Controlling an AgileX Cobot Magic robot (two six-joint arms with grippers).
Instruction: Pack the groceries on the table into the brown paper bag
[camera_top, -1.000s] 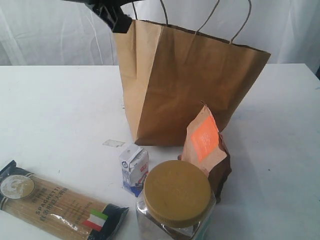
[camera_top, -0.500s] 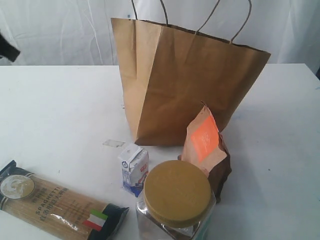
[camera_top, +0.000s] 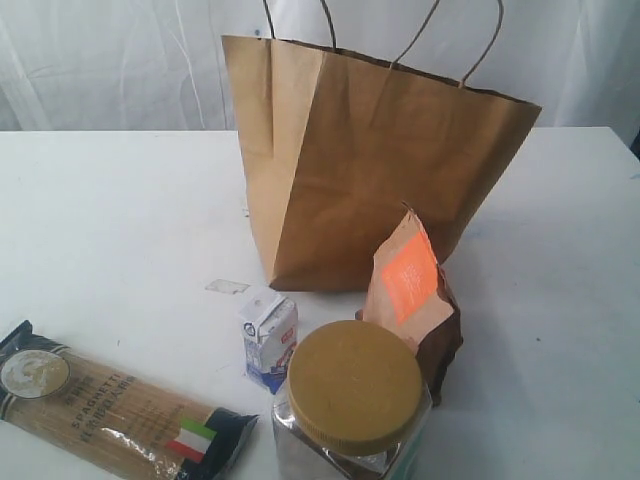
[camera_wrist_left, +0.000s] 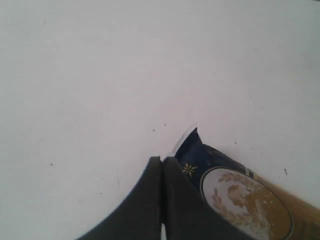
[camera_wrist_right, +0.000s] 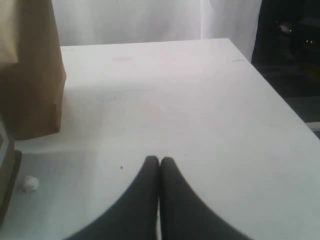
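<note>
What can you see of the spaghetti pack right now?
The spaghetti pack lies flat on the white table, lower left in the exterior view, angled. Clear film shows pale strands; both ends are dark blue, one with a round emblem, the other with an Italian flag. Only the table visibly touches it. The left gripper, jaws shut, sits by the emblem end; contact unclear.

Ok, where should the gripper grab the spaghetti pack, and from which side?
Probably from above, jaws across the narrow width of the spaghetti pack, near its middle. It lies flat on the table, long and slim, so a mid-length pinch should keep it balanced. The left gripper hangs by its end.
</note>
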